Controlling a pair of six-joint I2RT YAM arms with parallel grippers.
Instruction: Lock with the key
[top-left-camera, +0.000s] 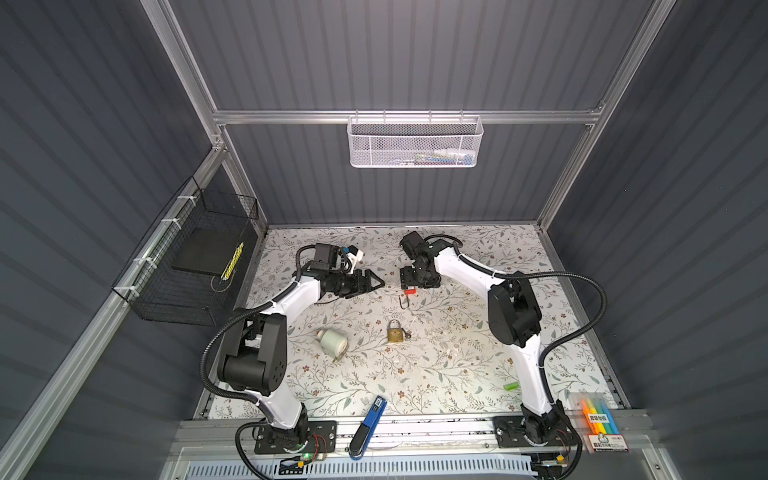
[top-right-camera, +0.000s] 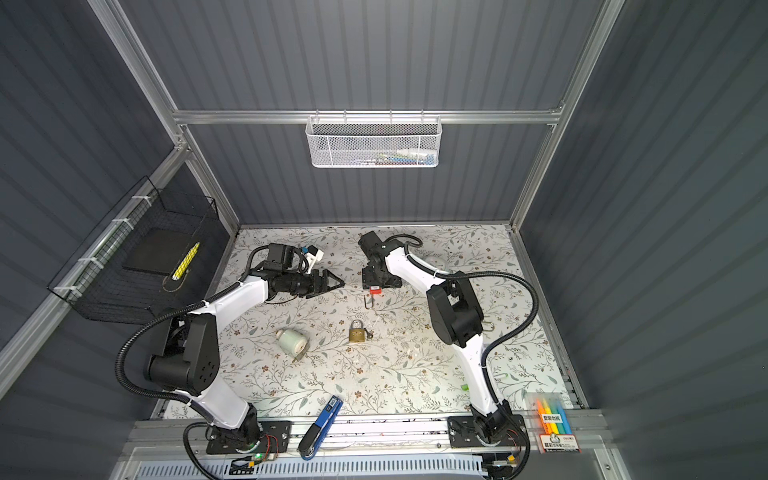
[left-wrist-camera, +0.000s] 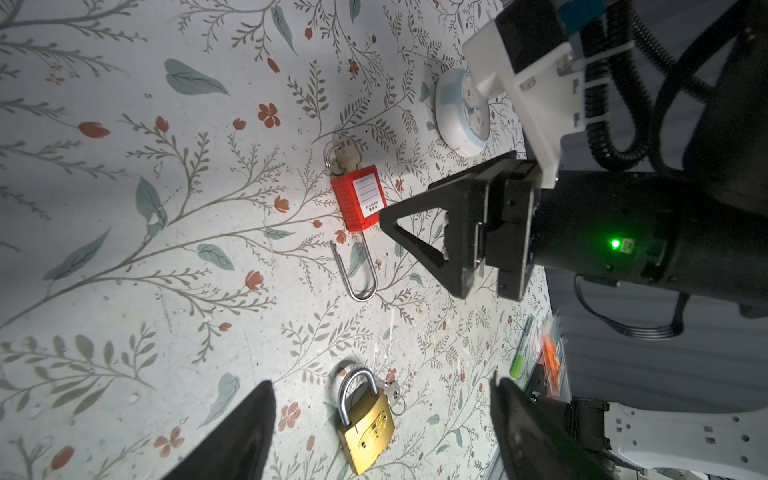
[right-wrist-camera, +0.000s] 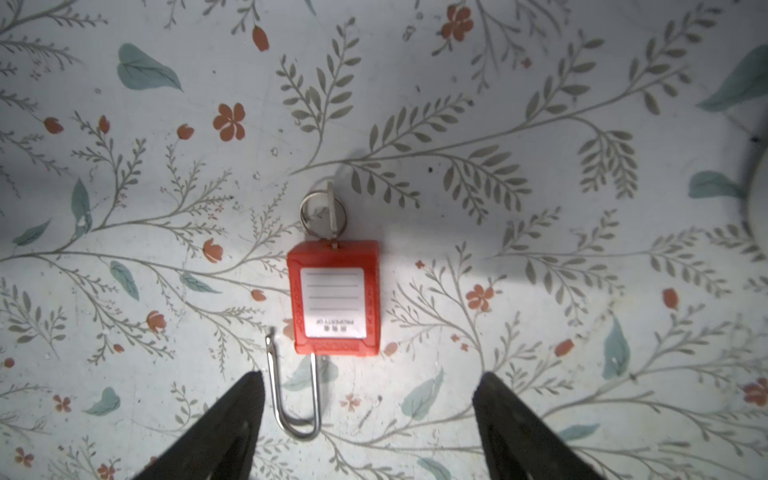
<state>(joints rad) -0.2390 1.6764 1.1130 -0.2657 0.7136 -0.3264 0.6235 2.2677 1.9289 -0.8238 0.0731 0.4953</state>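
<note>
Tabletop (top-left-camera: 436, 374) with a floral cover fills the floor of the grey enclosure. The left arm (top-left-camera: 291, 295) and right arm (top-left-camera: 469, 266) both reach toward its far middle. A white mesh basket (top-left-camera: 415, 143) hangs on the back rail, and a black wire basket (top-left-camera: 187, 270) is on the left wall.

The left gripper (top-left-camera: 376, 283) lies level above the table and points toward the right arm. Its jaws are spread wide and hold nothing. The right gripper (right-wrist-camera: 370, 376) points down over the red padlock (right-wrist-camera: 334, 299), its jaws also wide and empty. In the right wrist view its dark fingers (right-wrist-camera: 232, 415) stand either side of the lock without touching it.

A highlighter pack (top-left-camera: 598, 419) sits at the near right corner, and a blue-and-black tool (top-left-camera: 368, 428) lies across the front rail. A pale cylinder (top-left-camera: 332, 341) lies on its side left of centre.

The red padlock lies flat, label up, on the far middle of the table. Its steel shackle (right-wrist-camera: 295, 415) is open, with the free end outside the body. The key (right-wrist-camera: 331, 208) sticks into the end opposite the shackle and carries a ring (right-wrist-camera: 309, 214).

A brass padlock (left-wrist-camera: 365, 432) lies nearer the front with its shackle closed, and a small key (left-wrist-camera: 392, 390) is just beside it.
</note>
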